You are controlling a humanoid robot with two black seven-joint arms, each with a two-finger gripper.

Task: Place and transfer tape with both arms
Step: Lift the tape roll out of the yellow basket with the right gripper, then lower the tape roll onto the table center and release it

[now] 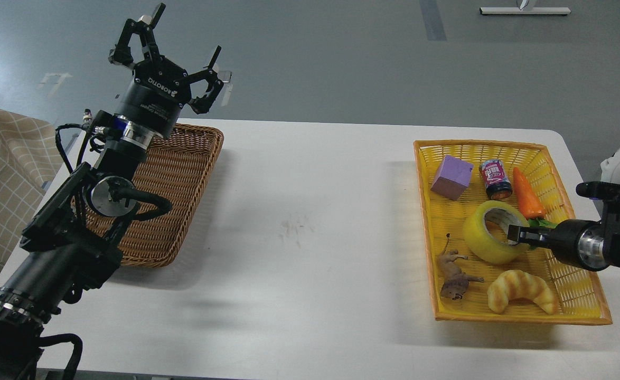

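Gripping tape (pixel 492 232) by its rim: right gripper (pixel 518 234) pinches wall through core; glossy, light, stiff, may slip. Left gripper (pixel 170 50) wide.

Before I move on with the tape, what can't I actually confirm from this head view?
- Right gripper: seen end-on and dark at the tape; open, shut or gripping cannot be told.
- Tape's far-right rim: hidden behind that gripper.
- Brown basket: the left arm covers much of its inside. The left gripper is raised with its fingers spread.
- Can label: too small to read.
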